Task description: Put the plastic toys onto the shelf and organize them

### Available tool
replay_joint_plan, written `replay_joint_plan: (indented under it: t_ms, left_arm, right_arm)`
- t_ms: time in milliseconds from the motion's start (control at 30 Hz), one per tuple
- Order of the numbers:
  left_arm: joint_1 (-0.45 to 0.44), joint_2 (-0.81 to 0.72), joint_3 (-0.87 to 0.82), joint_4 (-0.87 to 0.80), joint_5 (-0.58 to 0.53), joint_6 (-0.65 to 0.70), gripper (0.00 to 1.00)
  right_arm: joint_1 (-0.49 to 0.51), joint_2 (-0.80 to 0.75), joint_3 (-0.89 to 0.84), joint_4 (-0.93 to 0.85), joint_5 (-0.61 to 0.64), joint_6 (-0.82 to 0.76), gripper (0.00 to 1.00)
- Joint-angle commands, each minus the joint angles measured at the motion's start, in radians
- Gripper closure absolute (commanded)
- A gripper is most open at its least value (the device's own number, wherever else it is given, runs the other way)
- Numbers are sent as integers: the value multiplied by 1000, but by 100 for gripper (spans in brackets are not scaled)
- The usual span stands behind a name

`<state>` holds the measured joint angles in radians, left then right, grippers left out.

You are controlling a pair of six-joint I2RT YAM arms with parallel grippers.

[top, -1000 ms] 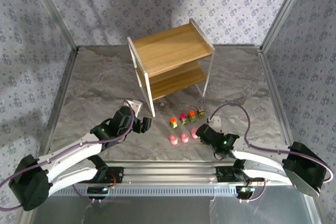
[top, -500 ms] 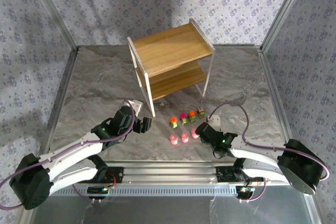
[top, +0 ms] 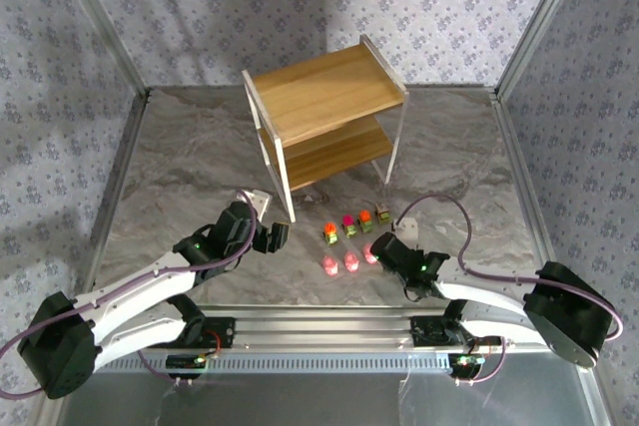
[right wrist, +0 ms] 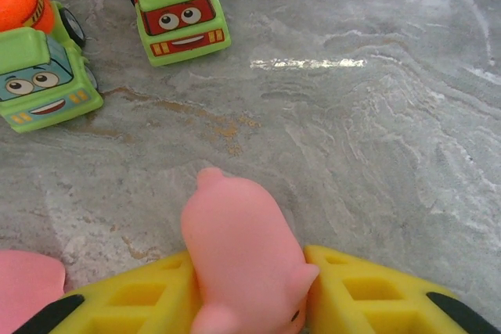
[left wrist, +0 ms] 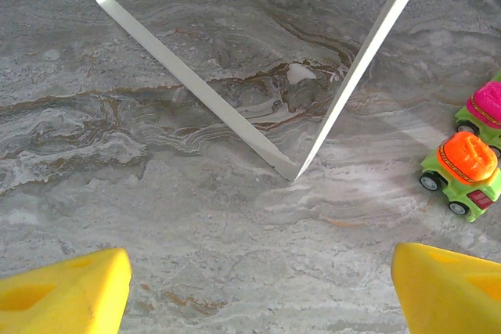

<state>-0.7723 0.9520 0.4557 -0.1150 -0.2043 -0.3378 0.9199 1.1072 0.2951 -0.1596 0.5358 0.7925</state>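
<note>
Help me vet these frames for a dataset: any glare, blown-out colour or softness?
Right wrist: a glare streak on the marble table; the close pink figure looks slightly soft. Top external: the pink figures glow oversaturated. Left wrist: evenly lit, sharp.

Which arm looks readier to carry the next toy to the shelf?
Right arm: its jaws clasp a pink figure. The left arm has its jaws open near the shelf leg, empty.
</note>
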Motion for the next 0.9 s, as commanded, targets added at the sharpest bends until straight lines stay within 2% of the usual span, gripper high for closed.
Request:
replay_joint_plan:
  t_ms: [0, 400, 867]
  left_arm:
    - [9, -1, 32, 8, 15, 14, 14]
    - [12, -1, 32, 0, 6, 13, 14]
    - [13, -1, 31, 5, 30, 13, 14]
  right_arm:
    - [11, 5, -7, -5, 34, 14, 64]
    - [31, -27, 24, -93, 59, 54, 73]
    - [40, -129, 165, -243, 78, 10, 73]
